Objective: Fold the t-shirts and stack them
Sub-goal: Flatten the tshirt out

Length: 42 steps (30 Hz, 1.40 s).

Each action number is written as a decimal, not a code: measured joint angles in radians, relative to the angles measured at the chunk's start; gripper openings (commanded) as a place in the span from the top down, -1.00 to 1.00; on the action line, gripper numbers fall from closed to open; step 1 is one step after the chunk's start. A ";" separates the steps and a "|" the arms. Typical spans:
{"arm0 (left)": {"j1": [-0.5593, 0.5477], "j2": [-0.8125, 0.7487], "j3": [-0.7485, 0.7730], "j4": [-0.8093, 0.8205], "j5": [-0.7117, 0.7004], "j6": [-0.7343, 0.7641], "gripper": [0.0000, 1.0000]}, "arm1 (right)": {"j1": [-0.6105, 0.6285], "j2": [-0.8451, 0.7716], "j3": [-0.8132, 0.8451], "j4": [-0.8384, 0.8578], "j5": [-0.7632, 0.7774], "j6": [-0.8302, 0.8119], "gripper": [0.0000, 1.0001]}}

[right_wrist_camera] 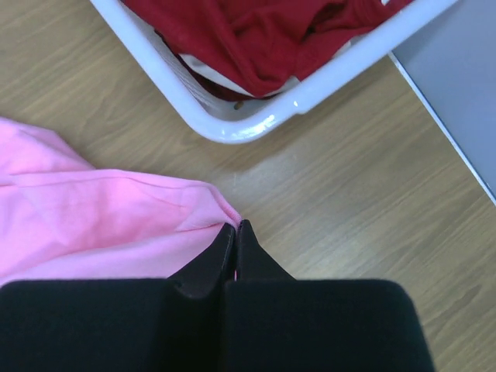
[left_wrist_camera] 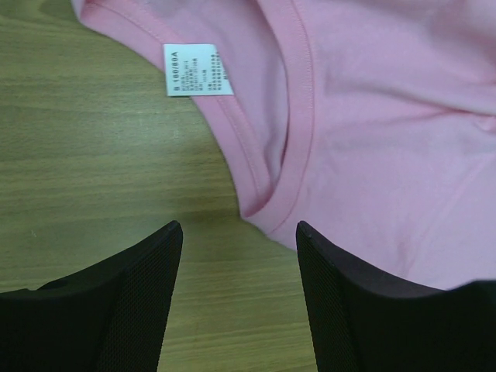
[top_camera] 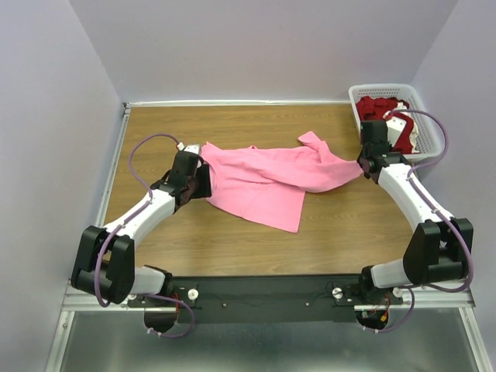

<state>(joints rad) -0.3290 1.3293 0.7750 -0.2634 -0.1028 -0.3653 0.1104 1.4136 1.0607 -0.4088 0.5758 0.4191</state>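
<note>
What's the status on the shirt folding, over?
Left pincer open at pink t-shirt collar. Right pincer shut on its edge. Dark red t-shirts in white basket, close by right pincer.

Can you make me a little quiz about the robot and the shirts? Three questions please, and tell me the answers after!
1. True or false: the left gripper is shut on the pink t-shirt.
2. Where are the dark red t-shirts? A: in the left gripper. B: in the white basket. C: in the right gripper.
3. Fill in: a corner of the pink t-shirt is pinched by the ____ gripper.
Key: 1 false, it is open near the collar. 2 B. 3 right.
</note>
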 measured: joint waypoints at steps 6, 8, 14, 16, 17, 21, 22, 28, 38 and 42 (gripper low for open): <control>-0.067 -0.001 0.000 0.000 0.023 -0.018 -0.31 | 0.000 0.014 0.060 -0.003 -0.047 0.010 0.94; -0.138 0.019 0.019 -0.003 0.024 -0.029 -0.29 | 0.000 0.020 0.065 -0.002 -0.070 0.012 0.93; -0.247 0.150 0.105 0.004 0.026 -0.055 -0.26 | 0.000 0.041 0.065 -0.002 -0.147 0.018 0.93; -0.246 0.185 0.111 -0.005 0.025 -0.061 -0.27 | 0.000 0.041 0.065 -0.002 -0.166 0.018 0.94; -0.243 0.198 0.111 -0.015 0.024 -0.068 -0.27 | 0.000 0.041 0.065 -0.001 -0.175 0.017 0.94; -0.241 0.215 0.110 -0.039 0.012 -0.090 -0.27 | 0.000 0.041 0.062 0.007 -0.215 0.018 0.94; -0.241 0.216 0.110 -0.039 0.007 -0.096 -0.23 | 0.000 0.041 0.060 0.011 -0.223 0.018 0.94; -0.237 0.288 0.115 -0.042 -0.032 -0.107 0.22 | 0.000 0.041 0.035 0.037 -0.277 0.018 0.94; -0.065 0.384 0.210 -0.043 -0.070 -0.065 0.54 | 0.000 0.036 0.000 0.055 -0.300 0.018 0.95; 0.046 0.407 0.245 -0.070 -0.101 -0.020 0.55 | 0.000 0.028 -0.016 0.056 -0.299 0.018 0.95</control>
<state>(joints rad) -0.2832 1.7359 1.0195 -0.3336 -0.2035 -0.3855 0.1101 1.4414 1.0451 -0.3523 0.2768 0.4370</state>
